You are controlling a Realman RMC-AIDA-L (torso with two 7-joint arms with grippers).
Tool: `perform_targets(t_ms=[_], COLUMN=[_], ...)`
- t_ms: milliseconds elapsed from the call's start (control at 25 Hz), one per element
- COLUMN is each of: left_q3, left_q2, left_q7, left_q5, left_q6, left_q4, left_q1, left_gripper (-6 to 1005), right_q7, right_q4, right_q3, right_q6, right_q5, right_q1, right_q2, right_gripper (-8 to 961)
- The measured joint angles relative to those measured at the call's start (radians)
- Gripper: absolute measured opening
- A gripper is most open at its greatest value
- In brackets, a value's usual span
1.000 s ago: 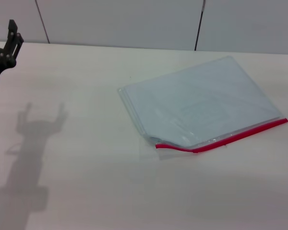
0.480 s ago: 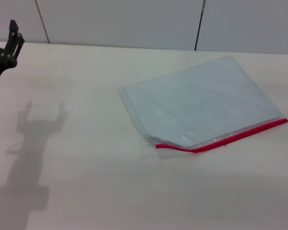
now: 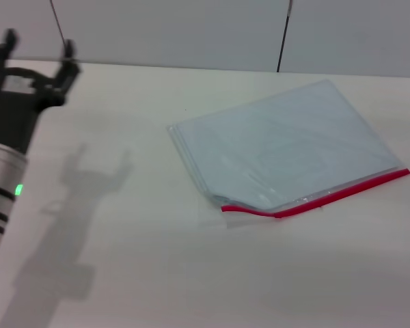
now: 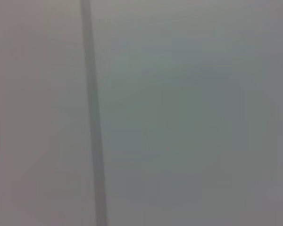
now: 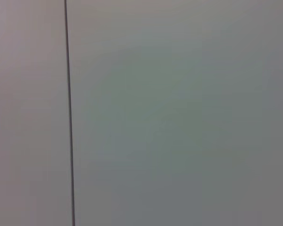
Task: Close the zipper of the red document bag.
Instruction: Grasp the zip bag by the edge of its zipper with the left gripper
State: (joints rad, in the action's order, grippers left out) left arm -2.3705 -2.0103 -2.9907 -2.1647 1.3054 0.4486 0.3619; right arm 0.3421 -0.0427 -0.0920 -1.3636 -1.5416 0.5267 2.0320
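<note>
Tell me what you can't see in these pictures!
- Right gripper: in no view.
- Slider on the zipper: too small in the head view.
- Red document bag: both wrist views show only blank wall.
- Left gripper: blurred in the head view, though open.

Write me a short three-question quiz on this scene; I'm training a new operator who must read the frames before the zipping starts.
1. True or false: the left gripper is touching the red document bag.
2. The zipper runs along which edge of the bag: A) the edge nearest the robot, B) the far edge?
3. How do the left gripper's jaws stand?

Key: 1. False, it is up at the table's far left. 2. A. 3. Open.
</note>
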Motion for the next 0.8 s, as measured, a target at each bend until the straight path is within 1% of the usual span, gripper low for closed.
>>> perform_targets(t_ms=[120, 240, 320, 360, 400, 440, 480, 560, 680, 800], left_q3=[-0.093, -0.182, -0.227, -0.238, -0.256, -0.262, -0.271, -0.279, -0.284, -0.278], left_q2=[0.03, 0.077, 0.12, 0.135, 0.168, 0.193, 0.226, 0.266, 0.31, 0.339], left_q7=[0.0, 0.0, -0.001, -0.001, -0.001, -0.001, 0.0, 0.0, 0.002, 0.03], left_q5=[-0.001, -0.001, -0.001, -0.001, 0.001, 0.001, 0.0, -0.001, -0.002, -0.008], left_q6=[-0.021, -0.05, -0.095, -0.113, -0.15, -0.184, -0.22, -0.272, -0.379, -0.502], left_q4=[0.043, 0.109, 0.184, 0.211, 0.276, 0.326, 0.388, 0.46, 0.541, 0.604], left_q1=[0.019, 0.03, 0.032, 0.032, 0.032, 0.033, 0.032, 0.032, 0.037, 0.049], left_gripper=[891, 891, 891, 891, 891, 891, 891, 891, 891, 891], right_q7=[0.0, 0.0, 0.0, 0.0, 0.0, 0.0, 0.0, 0.0, 0.0, 0.0], right_q4=[0.001, 0.001, 0.002, 0.002, 0.003, 0.003, 0.003, 0.004, 0.004, 0.005], right_q3=[0.0, 0.001, 0.0, 0.0, 0.0, 0.0, 0.0, 0.0, 0.0, 0.0], right_q6=[0.0, 0.0, 0.0, 0.0, 0.0, 0.0, 0.0, 0.0, 0.0, 0.0], right_q5=[0.0, 0.0, 0.0, 0.0, 0.0, 0.0, 0.0, 0.0, 0.0, 0.0], right_q1=[-0.002, -0.003, -0.004, -0.005, -0.005, -0.005, -0.005, -0.005, -0.005, -0.005], right_q2=[-0.001, -0.001, -0.001, -0.001, -0.001, -0.001, -0.001, -0.002, -0.003, -0.003], right_gripper=[891, 891, 891, 891, 891, 891, 891, 891, 891, 891])
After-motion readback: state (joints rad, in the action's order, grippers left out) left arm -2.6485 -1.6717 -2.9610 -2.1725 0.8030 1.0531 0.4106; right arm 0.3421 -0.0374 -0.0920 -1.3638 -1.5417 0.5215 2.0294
